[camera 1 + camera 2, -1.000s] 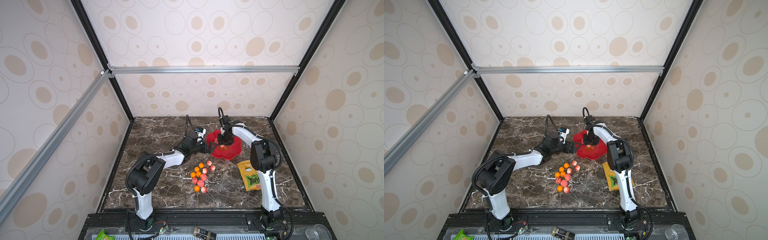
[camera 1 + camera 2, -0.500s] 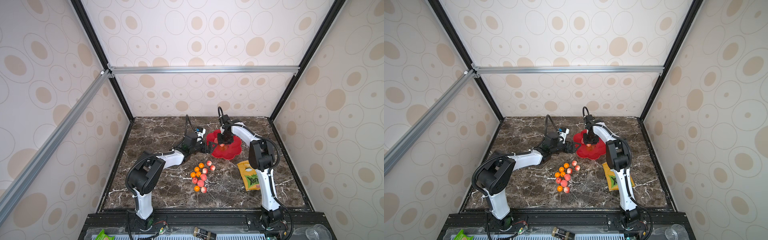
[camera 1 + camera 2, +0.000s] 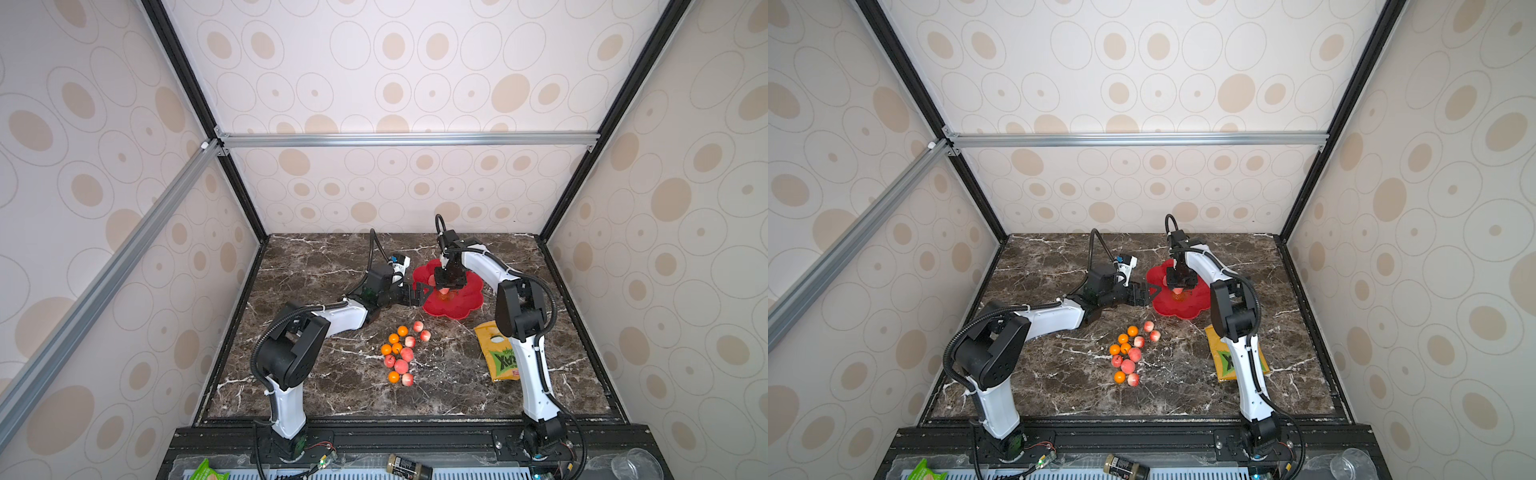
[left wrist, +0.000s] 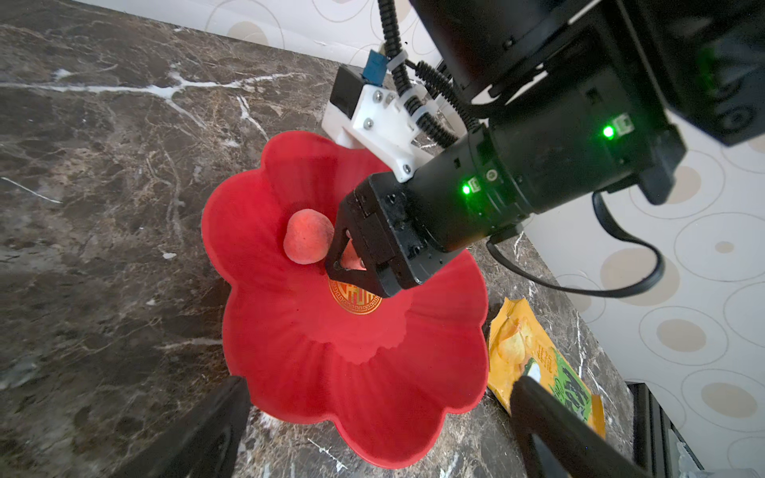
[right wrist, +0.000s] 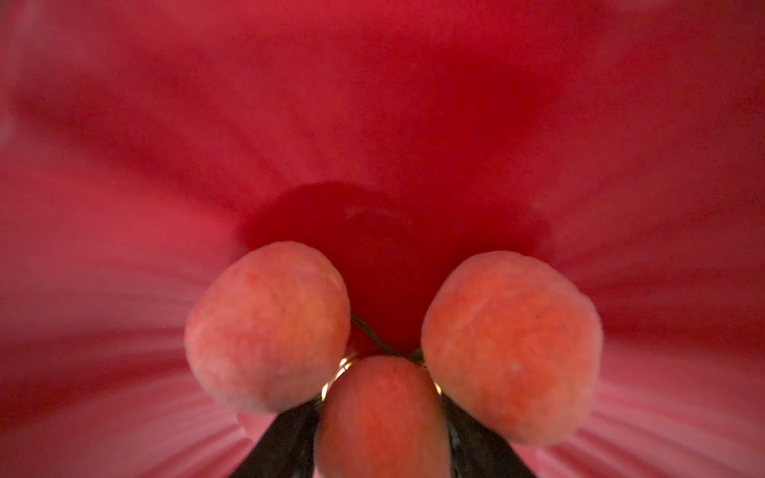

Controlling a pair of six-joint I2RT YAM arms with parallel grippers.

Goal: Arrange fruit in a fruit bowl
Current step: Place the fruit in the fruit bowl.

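Marble tabletop (image 4: 103, 207), peach (image 5: 381, 418) between jaws of right hand (image 4: 351, 265), inside fruit bowl (image 4: 331, 372)

Robot lab test cell; aluminium frame (image 3: 407, 139), circle-patterned wall panels (image 3: 415, 62), marble-look tabletop (image 3: 316, 282), black mounting rail (image 3: 415, 436)

The bench (image 3: 316, 266) had a polished, dark brown marble look with white veins. The fruit bowl (image 4: 289, 339) was smooth red plastic with a soft sheen, finely ribbed on its inner wall, with a shiny gold emblem (image 4: 356, 299) at its centre. The peaches (image 5: 269, 327) looked matt and fuzzy, the tangerines (image 3: 402, 331) smooth and slightly shiny. The snack bag (image 4: 538, 356) was crinkled glossy film. The frame rail (image 3: 407, 139) was brushed metal, the arm shells (image 3: 534, 374) smooth white plastic.
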